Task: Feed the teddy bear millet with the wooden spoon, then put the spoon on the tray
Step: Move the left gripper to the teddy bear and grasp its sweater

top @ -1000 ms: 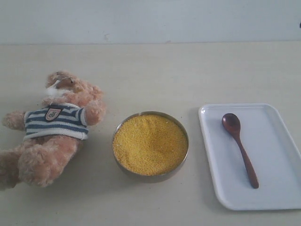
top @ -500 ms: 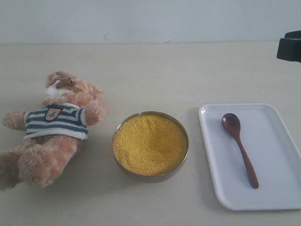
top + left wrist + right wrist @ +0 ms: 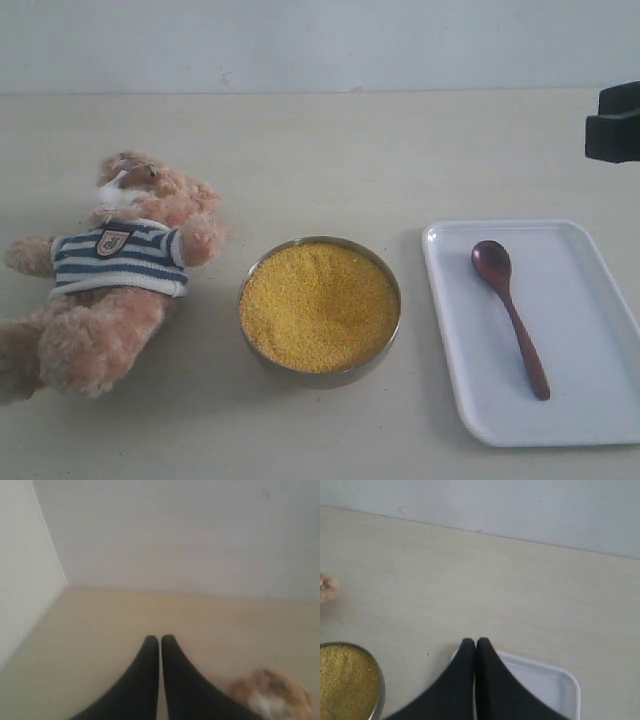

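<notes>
Since the spoon (image 3: 510, 318) lies on the tray (image 3: 585, 335) by the table's right edge, handle toward its near right corner, the right gripper (image 3: 475, 641), pressed together, sits nearer

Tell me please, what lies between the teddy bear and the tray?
The metal bowl full of millet stands between the teddy bear and the tray, touching neither. The exterior view shows it.
</notes>
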